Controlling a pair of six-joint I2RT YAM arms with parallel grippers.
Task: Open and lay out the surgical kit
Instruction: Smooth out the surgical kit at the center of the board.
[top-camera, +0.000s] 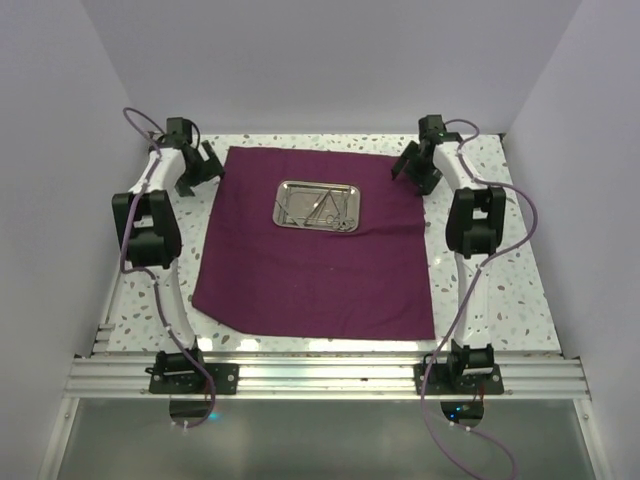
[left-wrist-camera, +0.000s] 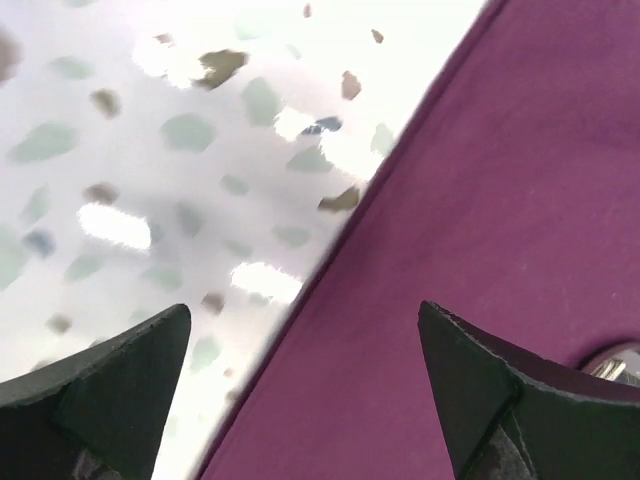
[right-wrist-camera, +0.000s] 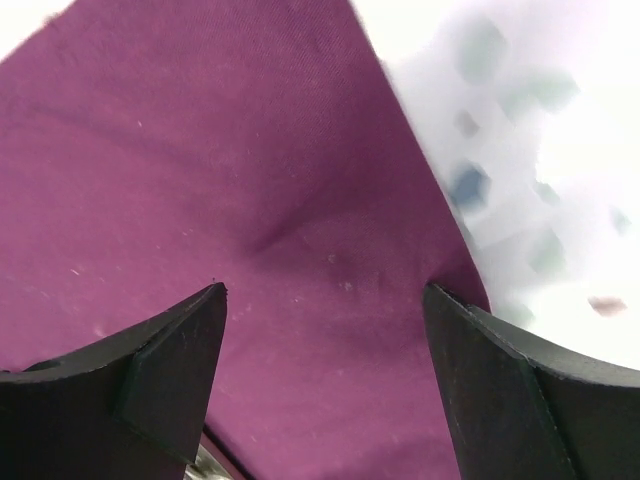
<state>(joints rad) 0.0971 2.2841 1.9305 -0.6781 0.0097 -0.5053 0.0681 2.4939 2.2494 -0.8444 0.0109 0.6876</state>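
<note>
**A:** Shows the cloth wrap of the surgical kit spread flat on the speckled table, with no flap folded over. How far along?

**B:** Well advanced, as a judgement. Opening apparently done. Carries the steel tray on the far half of the cloth, roughly midway across, with the thin instruments lying crossed inside it. Leaves the laying-out to do: nothing set on the cloth outside the tray.

**A:** And in relation to the arms?

**B:** Puts the left gripper just beside the cloth's far left corner and the right gripper at its far right corner, with the tray between them and well apart from both.

**A:** State of each?

**B:** Both spread wide, holding nothing. From the left wrist view: one jaw over bare table, the other over cloth, with the cloth's edge running between. From the right wrist view: both jaws over a lightly puckered patch of cloth near its edge, with table beyond. Resting on the fabric or hovering just above it: cannot tell.
</note>
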